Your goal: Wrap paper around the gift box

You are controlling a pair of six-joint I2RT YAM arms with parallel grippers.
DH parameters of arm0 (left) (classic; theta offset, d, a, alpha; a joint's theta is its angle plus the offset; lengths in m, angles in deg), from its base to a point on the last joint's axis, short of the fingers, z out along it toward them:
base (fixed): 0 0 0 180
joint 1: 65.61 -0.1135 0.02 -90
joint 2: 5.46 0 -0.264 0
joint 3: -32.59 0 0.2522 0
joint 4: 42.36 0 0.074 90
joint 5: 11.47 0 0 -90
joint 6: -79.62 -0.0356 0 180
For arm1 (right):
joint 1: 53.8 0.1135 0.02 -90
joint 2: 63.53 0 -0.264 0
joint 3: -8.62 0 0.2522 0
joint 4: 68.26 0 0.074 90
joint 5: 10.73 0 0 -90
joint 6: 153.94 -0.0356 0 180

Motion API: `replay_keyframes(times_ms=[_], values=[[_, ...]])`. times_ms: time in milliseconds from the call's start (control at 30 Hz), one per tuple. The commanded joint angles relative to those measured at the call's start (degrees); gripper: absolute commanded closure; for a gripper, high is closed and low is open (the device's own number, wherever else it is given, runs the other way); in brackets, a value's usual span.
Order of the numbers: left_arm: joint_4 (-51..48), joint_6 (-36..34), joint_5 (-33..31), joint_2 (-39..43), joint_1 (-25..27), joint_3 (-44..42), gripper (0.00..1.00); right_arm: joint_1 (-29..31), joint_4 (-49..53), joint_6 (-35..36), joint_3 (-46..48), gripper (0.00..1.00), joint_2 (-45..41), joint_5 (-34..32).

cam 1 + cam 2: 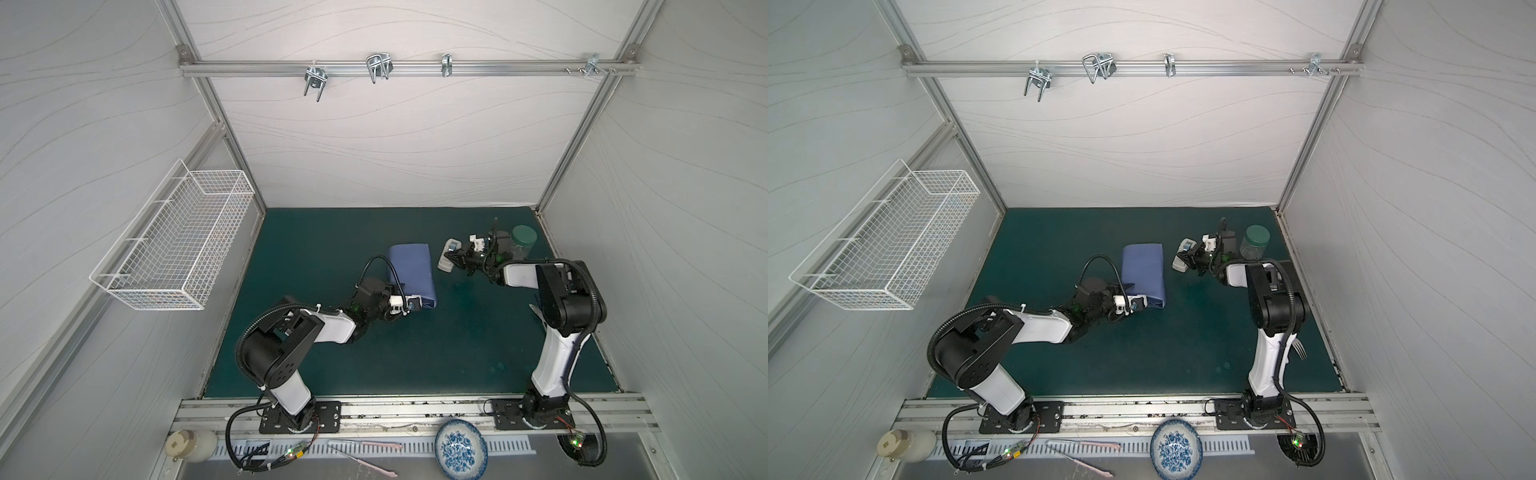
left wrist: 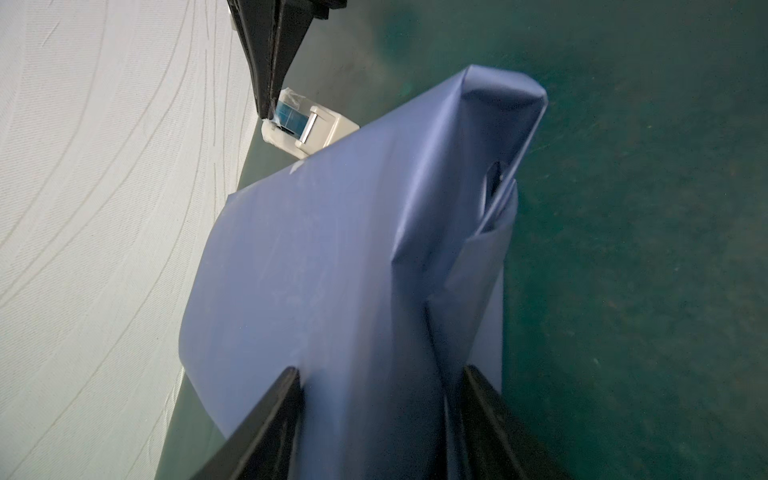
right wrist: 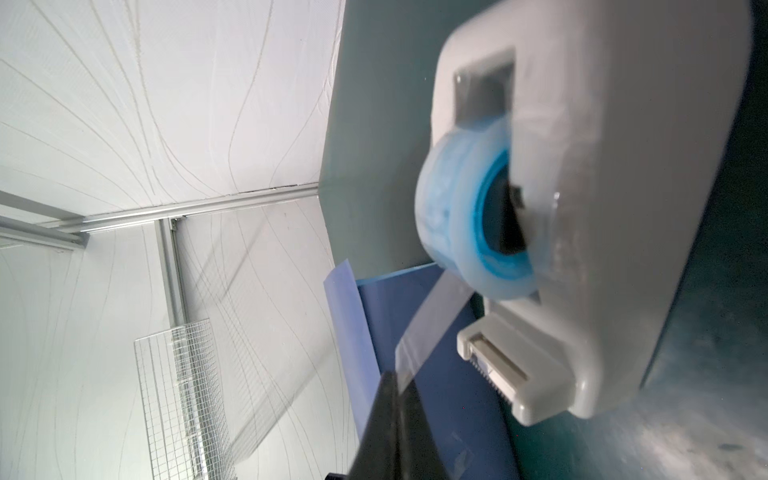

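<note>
Your left gripper straddles the near end of the thin indigo-blue paper, folded into a low package on the dark green mat, jaws half-spread, pressing both sides. Your right gripper, pinched tight, holds a clear tape strip from the white plastic dispenser beside the package.

smooth paper, matt mat, clr tape
</note>
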Motion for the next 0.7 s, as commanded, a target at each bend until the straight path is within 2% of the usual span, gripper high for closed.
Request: replay_keyframes(times_ms=[0,333,667], values=[[-6.4,0.3,-0.9,-1.9,0.2,0.6,0.38,2.1,-2.5,-1.4,1.4,1.00,-2.8,2.6],[-6.5,0.3,-0.8,-1.8,0.1,0.6,0.38,3.4,-2.5,0.2,5.8,1.00,-3.5,-0.5],[-6.5,0.5,-0.8,-1.8,0.1,0.6,0.38,2.8,-0.9,2.9,6.3,1.00,-1.3,-2.0]])
